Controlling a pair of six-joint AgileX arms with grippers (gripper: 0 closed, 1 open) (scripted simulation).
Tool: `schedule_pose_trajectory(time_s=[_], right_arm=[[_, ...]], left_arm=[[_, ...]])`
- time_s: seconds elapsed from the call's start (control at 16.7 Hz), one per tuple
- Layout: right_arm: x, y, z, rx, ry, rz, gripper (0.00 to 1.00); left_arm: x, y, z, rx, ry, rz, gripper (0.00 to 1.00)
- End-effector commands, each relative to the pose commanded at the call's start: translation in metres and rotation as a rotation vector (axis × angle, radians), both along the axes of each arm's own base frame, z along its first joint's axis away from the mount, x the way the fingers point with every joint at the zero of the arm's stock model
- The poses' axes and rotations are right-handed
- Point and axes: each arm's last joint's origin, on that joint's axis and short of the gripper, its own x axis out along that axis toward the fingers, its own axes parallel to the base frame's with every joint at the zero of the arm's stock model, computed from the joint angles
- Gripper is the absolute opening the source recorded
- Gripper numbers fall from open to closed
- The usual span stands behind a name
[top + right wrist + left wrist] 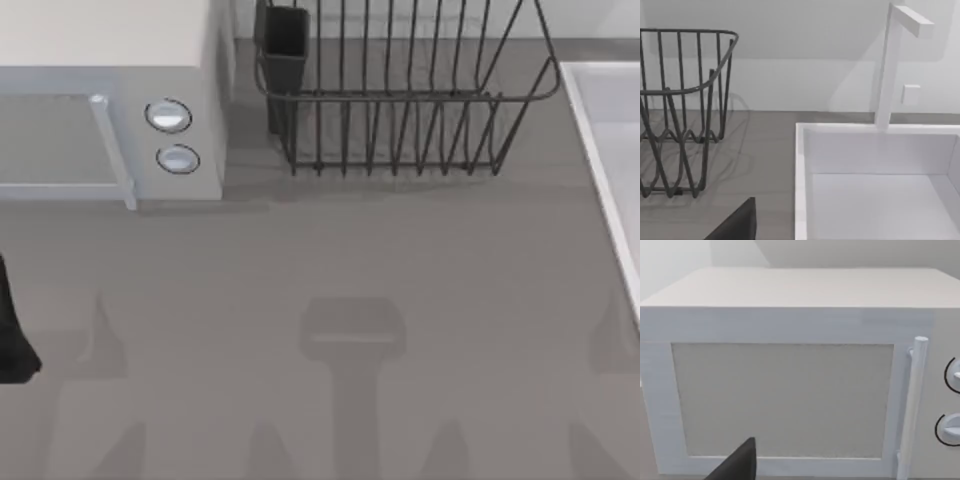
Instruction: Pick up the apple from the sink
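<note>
The sink (603, 128) is a pale basin at the table's right edge, cut off by the top view's border. In the right wrist view its raised rim (800, 175) and bare inner floor lie just ahead of a dark part of my right gripper (737, 225). The apple is out of view. A dark part of my left gripper (737, 466) faces the microwave door, and my left arm (12, 335) sits at the table's left edge.
A white microwave (110, 90) with two round knobs stands at the back left. A dark wire dish rack (400, 90) stands at the back middle, left of the sink. A white faucet (890, 65) rises behind the basin.
</note>
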Motion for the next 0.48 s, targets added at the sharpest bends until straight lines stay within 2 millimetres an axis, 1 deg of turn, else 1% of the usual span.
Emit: schedule_pose_trajectory(time_s=[0.12, 0.24, 0.36, 0.48], right_arm=[[0.005, -0.002, 0.019, -0.019, 0.081, -0.02, 1.0], [0.016, -0.006, 0.041, -0.04, 0.192, -0.043, 1.0], [0.035, -0.012, 0.063, -0.058, 0.329, -0.064, 1.0], [0.063, -0.02, 0.081, -0.072, 0.484, -0.081, 1.0]], left_arm=[[0.0, 0.0, 0.0, 0.0, 0.0, 0.0, 1.0], [0.0, 0.0, 0.0, 0.0, 0.0, 0.0, 1.0], [0.0, 0.0, 0.0, 0.0, 0.0, 0.0, 1.0], [0.0, 0.0, 0.0, 0.0, 0.0, 0.0, 1.0]])
